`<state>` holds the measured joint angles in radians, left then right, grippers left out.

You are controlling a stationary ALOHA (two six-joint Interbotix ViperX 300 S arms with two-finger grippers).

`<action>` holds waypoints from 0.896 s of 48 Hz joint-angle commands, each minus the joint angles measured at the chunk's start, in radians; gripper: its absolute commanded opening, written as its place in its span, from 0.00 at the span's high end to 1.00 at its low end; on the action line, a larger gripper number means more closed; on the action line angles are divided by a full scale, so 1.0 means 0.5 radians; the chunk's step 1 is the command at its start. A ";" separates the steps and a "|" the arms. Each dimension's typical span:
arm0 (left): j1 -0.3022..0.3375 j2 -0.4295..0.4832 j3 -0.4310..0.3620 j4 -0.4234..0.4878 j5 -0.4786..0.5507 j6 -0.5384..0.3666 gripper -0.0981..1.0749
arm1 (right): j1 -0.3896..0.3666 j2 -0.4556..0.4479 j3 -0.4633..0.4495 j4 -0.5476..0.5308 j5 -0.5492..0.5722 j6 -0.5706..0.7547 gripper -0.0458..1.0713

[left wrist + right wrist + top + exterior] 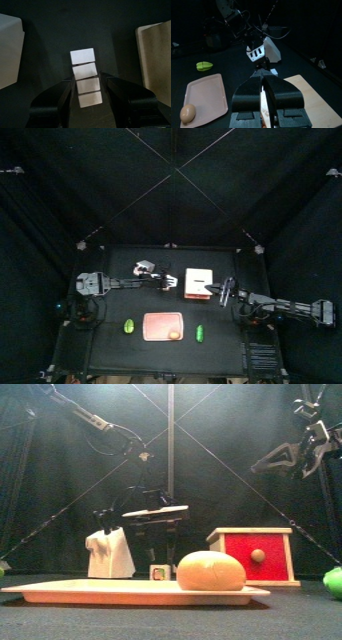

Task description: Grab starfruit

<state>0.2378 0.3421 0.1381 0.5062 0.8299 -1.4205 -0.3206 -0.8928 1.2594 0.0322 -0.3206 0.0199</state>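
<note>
The board lies by the table's front edge, midway — a round fruit on it. The starfruit sits off its left side, an elongated piece off its right. Behind stands a box.

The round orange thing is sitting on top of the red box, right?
Not quite. The round orange thing sits on the flat pink tray, in front of the wooden box with the red front, not on top of it. The front view shows this.
</note>
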 commanded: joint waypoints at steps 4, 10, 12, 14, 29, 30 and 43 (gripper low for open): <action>-0.003 -0.046 -0.043 0.021 0.000 0.006 0.22 | -0.006 0.012 -0.018 0.006 -0.009 -0.003 0.95; -0.003 -0.077 -0.055 0.052 0.000 0.025 0.22 | -0.006 0.012 -0.018 0.006 -0.009 -0.003 0.95; -0.003 -0.089 -0.058 0.061 0.000 0.031 0.22 | -0.009 0.012 -0.018 0.006 -0.006 -0.003 0.95; -0.009 -0.104 -0.061 0.074 0.000 0.046 0.22 | -0.006 0.012 -0.018 0.006 -0.006 -0.003 0.95; -0.236 -0.249 -0.071 0.095 0.009 0.285 0.22 | -0.009 0.012 -0.018 0.009 -0.009 0.000 0.95; -0.249 -0.255 -0.074 0.095 0.015 0.298 0.22 | -0.009 0.012 -0.018 0.009 -0.009 0.000 0.95; -0.494 -0.322 -0.150 0.037 0.356 0.439 0.22 | -0.006 0.012 -0.018 0.009 -0.009 0.000 0.95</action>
<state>0.0261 0.2178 0.1089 0.5400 0.9357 -1.2103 -0.3221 -0.8928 1.2594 0.0353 -0.3206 0.0199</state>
